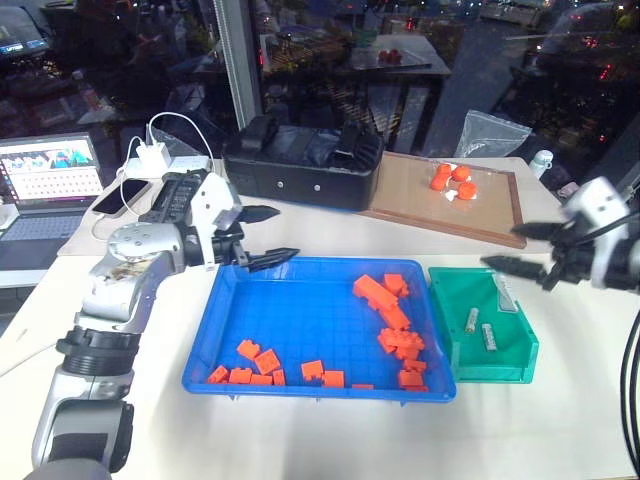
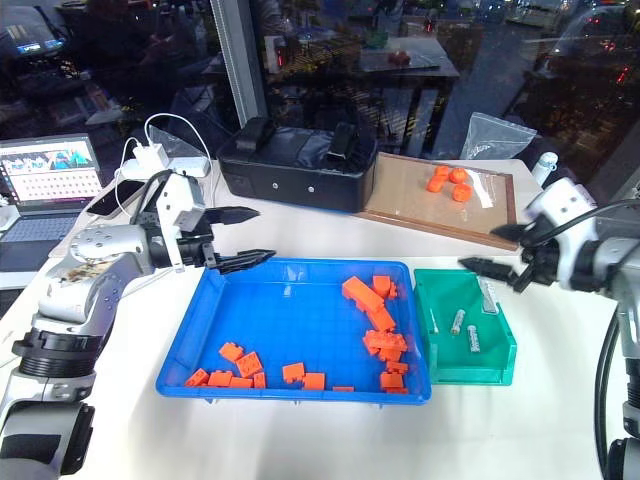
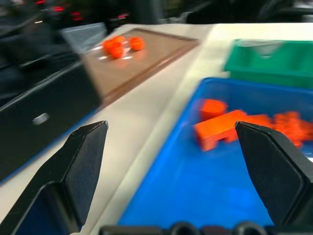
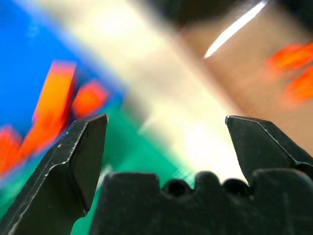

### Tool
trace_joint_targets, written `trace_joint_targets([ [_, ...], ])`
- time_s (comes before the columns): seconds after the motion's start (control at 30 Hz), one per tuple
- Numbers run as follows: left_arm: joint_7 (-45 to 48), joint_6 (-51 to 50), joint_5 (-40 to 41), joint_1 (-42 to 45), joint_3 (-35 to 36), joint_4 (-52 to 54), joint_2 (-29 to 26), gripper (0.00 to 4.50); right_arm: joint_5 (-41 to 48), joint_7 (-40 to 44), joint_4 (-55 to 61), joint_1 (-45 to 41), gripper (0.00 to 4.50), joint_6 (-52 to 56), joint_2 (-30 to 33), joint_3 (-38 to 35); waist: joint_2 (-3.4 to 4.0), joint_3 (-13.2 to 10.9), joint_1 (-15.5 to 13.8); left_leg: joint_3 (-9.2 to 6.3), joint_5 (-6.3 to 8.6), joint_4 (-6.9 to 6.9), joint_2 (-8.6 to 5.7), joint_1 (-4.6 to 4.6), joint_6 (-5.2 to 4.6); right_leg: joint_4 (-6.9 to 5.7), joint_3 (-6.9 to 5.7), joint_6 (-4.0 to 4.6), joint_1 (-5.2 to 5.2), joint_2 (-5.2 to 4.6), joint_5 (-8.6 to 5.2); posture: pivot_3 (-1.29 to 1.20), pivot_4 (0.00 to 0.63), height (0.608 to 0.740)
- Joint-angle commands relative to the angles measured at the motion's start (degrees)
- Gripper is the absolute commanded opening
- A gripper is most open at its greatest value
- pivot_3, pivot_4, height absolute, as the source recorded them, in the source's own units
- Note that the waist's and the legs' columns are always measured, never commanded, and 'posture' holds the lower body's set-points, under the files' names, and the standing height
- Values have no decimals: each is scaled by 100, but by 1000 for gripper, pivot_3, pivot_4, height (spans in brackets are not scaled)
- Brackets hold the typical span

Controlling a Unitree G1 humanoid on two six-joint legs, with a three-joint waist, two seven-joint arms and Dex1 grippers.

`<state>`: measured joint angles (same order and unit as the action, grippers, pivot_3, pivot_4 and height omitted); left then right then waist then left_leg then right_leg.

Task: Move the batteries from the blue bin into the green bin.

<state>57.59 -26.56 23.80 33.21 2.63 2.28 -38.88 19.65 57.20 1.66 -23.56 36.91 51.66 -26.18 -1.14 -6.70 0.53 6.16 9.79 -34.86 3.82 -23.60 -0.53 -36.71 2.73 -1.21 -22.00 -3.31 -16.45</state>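
My left claw (image 1: 268, 237) hangs spread wide over the back-left corner of the blue bin (image 1: 300, 375), just orange bricks (image 1: 392, 318) in there. Two batteries (image 1: 481, 328) sit in the green bin (image 1: 500, 368), with my right claw (image 1: 510, 247) splayed empty above it.

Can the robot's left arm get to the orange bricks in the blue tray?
Probably yes. The left end effector hangs open by the blue tray's far rim, and nothing covers the orange bricks.

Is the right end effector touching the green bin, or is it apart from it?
Apart. In the left eye view the right end effector hangs open above the green bin, with white table showing between them.
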Motion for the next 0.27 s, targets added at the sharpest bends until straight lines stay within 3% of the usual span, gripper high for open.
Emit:
trace_joint_targets([
  [0.03, -224, -83, 198, -331, 533, 75, -101, 4500, 311, -425, 145, 534, 4467, -267, -298, -894, 0, 0, -6, 2, 0, 1, 0, -1, 0, 0, 0, 0, -1, -1, 0, 0, 150, 735],
  [0.27, -463, -323, 455, -756, 811, -109, 127, 4500, 346, -974, 354, 1438, 4467, -633, -884, -1067, 1, 0, -22, 5, -1, -7, -3, 17, 1, 2, 0, -8, 22, -9, 3, 0, 150, 735],
])
